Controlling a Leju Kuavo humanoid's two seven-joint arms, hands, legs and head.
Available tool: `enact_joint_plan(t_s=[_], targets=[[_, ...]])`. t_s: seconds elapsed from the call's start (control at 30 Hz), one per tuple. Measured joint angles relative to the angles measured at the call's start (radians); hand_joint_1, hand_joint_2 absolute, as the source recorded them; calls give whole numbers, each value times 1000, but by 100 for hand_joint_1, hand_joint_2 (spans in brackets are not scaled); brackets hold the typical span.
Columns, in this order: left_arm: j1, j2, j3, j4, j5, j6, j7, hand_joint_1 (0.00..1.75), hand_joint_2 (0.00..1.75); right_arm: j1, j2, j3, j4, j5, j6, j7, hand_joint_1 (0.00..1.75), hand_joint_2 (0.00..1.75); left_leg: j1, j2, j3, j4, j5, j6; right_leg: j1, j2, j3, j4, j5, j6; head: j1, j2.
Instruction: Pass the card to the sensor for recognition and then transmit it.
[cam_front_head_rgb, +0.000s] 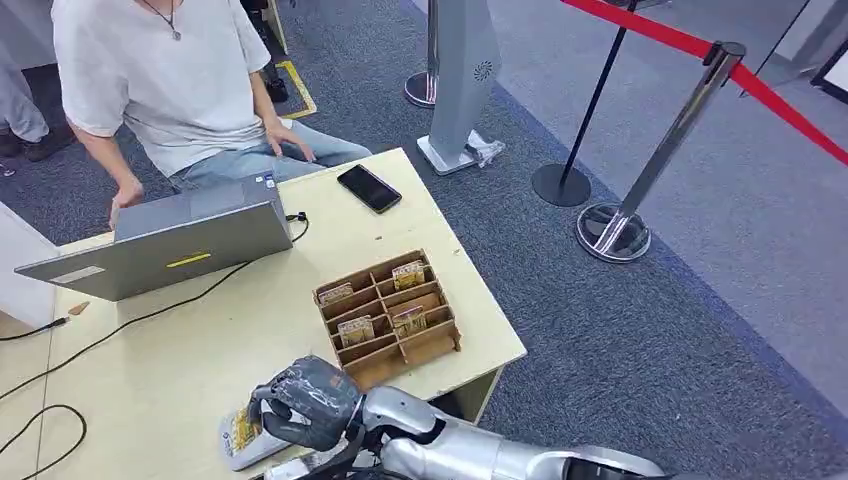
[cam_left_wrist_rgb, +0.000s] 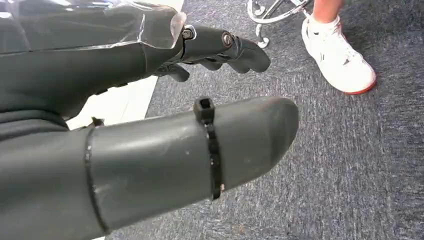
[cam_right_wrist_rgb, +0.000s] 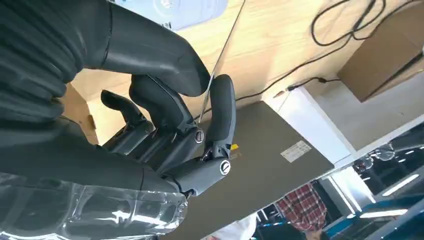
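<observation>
Right hand (cam_front_head_rgb: 305, 400) sits low over the near table (cam_front_head_rgb: 180, 370) edge, directly above the sensor (cam_front_head_rgb: 245, 440), a pale flat reader. In the right wrist view a thin card (cam_right_wrist_rgb: 216, 75) is seen edge-on, pinched between thumb and a finger (cam_right_wrist_rgb: 220, 107). So the card is in hand, at or just over the sensor; whether it touches the reader I cannot tell.

Left hand (cam_left_wrist_rgb: 150, 115) hangs off to the side over carpet, fingers slightly parted, holding nothing.

Progress, as judged: pick-up done, card brought to the sensor, recognition step in hand. Left to do: the hand-over. A person (cam_front_head_rgb: 170, 80) sits behind the laptop (cam_front_head_rgb: 170, 240) at the far side, a likely receiver, though that is a guess.

Counts:
- Card in hand: one.
- Cards in the tray (cam_front_head_rgb: 390, 310): four visible, each upright in its own slot; other slots look bare.
- Tray: one, cardboard, divided.
- Sensor: one.
- Laptop: one, lid open, cable trailing.
- Phone (cam_front_head_rgb: 369, 188): one, face up, far edge of table.
- Stanchions: at least three, two of them joined by a red belt (cam_front_head_rgb: 700, 45).
- Grey pedestal (cam_front_head_rgb: 460, 80): one, beyond the table.
</observation>
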Motion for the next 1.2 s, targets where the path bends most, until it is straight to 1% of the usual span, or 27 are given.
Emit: enact_joint_plan(t_s=[0.1,0.17,0.27,0.53,0.63,0.83,1.03,1.2], targets=[[0,0,0,0,-2,0,0,0,0,7,0,7,0,5,-5,4,175,175,0,0,0,0,0,0,0,0,0,0,0,0,0,0],[0,0,-2,0,-6,-1,0,0,0,14,2,16,6,69,-32,34,175,175,0,0,0,0,0,0,0,0,0,0,0,0,0,0],[0,0,-3,0,-8,-2,0,0,0,22,6,16,17,78,-42,49,175,175,0,0,0,0,0,0,0,0,0,0,0,0,0,0],[0,0,-3,0,-11,-8,-3,0,0,33,23,16,52,171,-84,104,175,175,0,0,0,0,0,0,0,0,0,0,0,0,0,0],[0,0,-3,0,-13,-9,-3,0,0,33,33,16,70,197,-90,119,175,175,0,0,0,0,0,0,0,0,0,0,0,0,0,0],[0,0,-3,0,-17,-9,-3,0,0,28,58,13,113,219,-96,129,175,175,0,0,0,0,0,0,0,0,0,0,0,0,0,0],[0,0,-3,0,-18,-9,-3,0,0,21,69,13,138,221,-98,132,175,175,0,0,0,0,0,0,0,0,0,0,0,0,0,0],[0,0,-3,0,-21,-9,-3,0,0,12,85,-3,177,250,-111,142,175,175,0,0,0,0,0,0,0,0,0,0,0,0,0,0]])
